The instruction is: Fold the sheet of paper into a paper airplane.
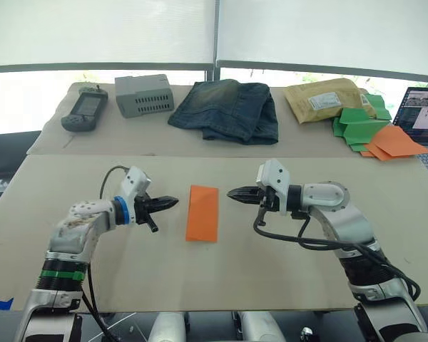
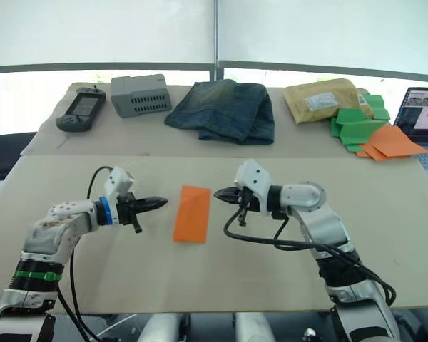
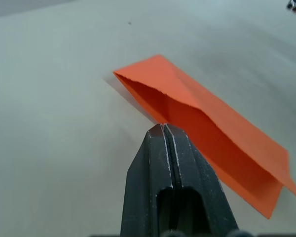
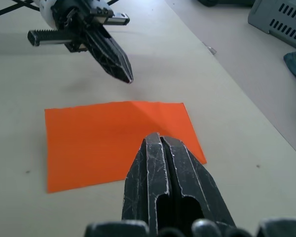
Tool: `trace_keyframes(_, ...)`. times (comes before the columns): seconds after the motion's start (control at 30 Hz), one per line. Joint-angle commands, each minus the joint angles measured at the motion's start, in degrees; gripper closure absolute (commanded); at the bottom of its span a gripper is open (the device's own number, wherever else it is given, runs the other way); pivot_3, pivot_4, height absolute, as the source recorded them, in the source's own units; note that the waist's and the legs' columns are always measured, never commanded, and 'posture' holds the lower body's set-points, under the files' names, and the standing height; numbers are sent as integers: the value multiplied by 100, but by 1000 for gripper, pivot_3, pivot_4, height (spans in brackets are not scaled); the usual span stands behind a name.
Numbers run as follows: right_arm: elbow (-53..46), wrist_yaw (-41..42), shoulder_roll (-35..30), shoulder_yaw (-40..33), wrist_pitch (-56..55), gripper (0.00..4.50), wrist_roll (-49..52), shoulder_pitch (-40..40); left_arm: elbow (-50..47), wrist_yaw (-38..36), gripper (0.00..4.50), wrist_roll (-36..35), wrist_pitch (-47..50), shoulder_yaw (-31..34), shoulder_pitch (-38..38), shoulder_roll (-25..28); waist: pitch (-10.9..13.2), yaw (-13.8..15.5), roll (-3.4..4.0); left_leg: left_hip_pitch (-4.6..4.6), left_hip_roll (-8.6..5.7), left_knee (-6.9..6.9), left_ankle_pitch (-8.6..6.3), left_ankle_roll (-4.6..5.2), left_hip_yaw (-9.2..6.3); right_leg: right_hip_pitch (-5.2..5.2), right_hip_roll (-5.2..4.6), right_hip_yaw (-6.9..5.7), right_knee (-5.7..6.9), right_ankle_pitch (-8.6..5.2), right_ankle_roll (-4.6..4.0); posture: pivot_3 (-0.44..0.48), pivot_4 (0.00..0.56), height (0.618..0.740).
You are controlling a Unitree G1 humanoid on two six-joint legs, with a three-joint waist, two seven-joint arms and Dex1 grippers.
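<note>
Orange sheet of paper [image 1: 202, 212] between two closed, empty hands.

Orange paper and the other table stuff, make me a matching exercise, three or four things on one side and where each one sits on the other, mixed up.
Things:
1. sheet of paper
2. jeans
3. laptop
4. grey box

Places:
A. robot's far right table edge
B. between the left gripper and right gripper, both shut
C. far side, middle
D. far side, left of the jeans

Pairs: 1-B, 2-C, 3-A, 4-D
</note>
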Motion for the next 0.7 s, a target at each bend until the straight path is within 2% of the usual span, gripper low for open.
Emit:
trace_keyframes(0.03, -347, -138, -43, -81, 161, 4487, 115, -4, 122, -101, 4500, 190, -411, -280, -184, -145, 0, 7, 0, -2, 0, 0, 0, 0, 0, 0, 0, -1, -2, 1, -1, 0, 150, 728)
trace_keyframes(0.43, -216, -335, -467, -75, -73, 4487, -285, 113, 585, -409, 4500, 160, -573, -624, -838, -778, 2, 47, -4, -4, -4, 1, 0, 1, 2, 0, 2, -1, 0, 2, 1, 0, 150, 728)
trace_keyframes(0.7, -469, -512, -634, -222, 113, 4487, -271, 219, 1089, -532, 4500, 489, -903, -1070, -1155, -1201, 3, 165, -5, -7, -7, 27, 0, 1, 4, 5, 1, 2, 4, 9, 11, 0, 150, 728)
